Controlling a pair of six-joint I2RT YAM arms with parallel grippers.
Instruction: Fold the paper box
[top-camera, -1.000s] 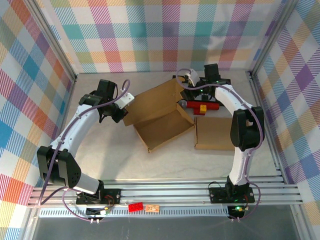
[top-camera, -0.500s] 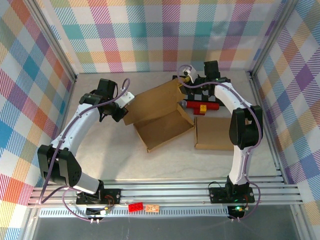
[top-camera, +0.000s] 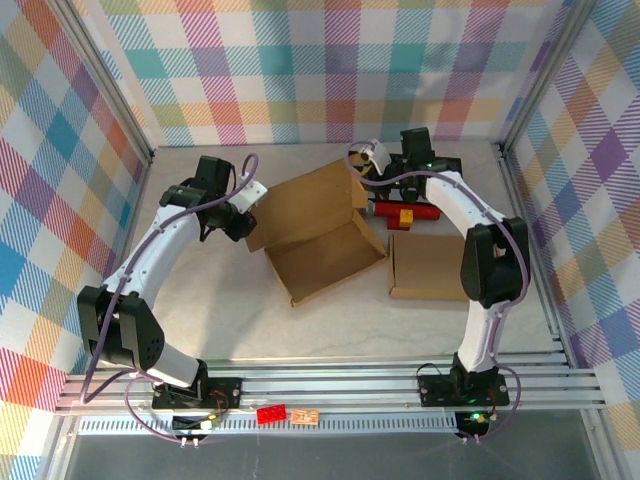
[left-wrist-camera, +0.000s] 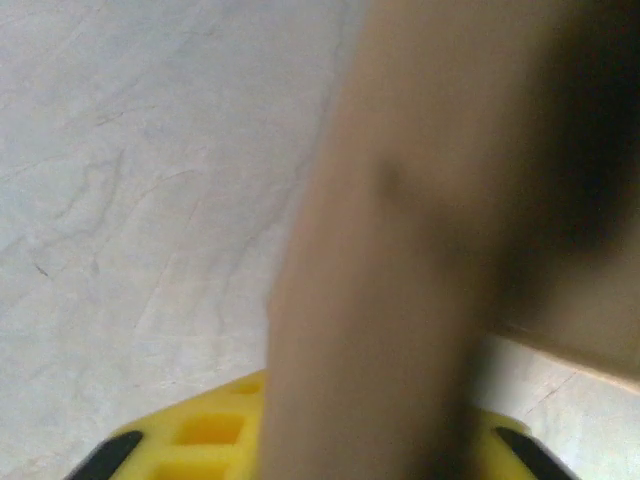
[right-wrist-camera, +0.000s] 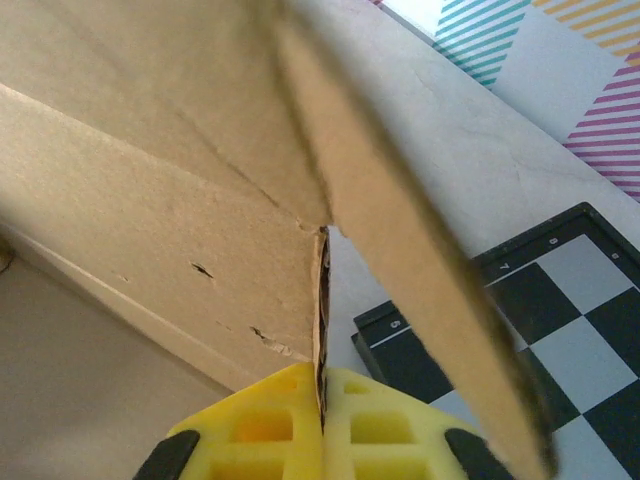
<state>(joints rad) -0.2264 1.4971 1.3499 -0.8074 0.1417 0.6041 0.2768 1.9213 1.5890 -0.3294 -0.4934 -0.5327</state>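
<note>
1. Box (top-camera: 320, 240): brown cardboard, open tray w/ large lid panel raised at far side. Lies flat on table (top-camera: 200, 300), btwn the two arms.
2. Left gripper (top-camera: 243, 212): positioned at box's left edge, against near-left corner of lid panel.
3. Left wrist cam: blurred box panel (left-wrist-camera: 400, 230) very close in front of yellow finger (left-wrist-camera: 200, 440). Jaws are slightly apart; cannot tell whether box is held.
4. Right gripper (top-camera: 366, 170): positioned at box's far-right corner, on top edge of lid panel.
5. Right wrist cam: yellow fingers (right-wrist-camera: 260, 430) pressed together, clamped on thin cardboard edge of box (right-wrist-camera: 150, 180). Side flap slants across frame to right of clamped edge.
6. Checkered board (right-wrist-camera: 560, 290): flat on table just beyond box, partly covered by slanting flap.
7. Red item (top-camera: 405, 213) w/ yellow piece on top: just right of box.
8. Second box (top-camera: 428, 265): smaller, closed, same brown cardboard. To right of main box, not touching it.
</note>
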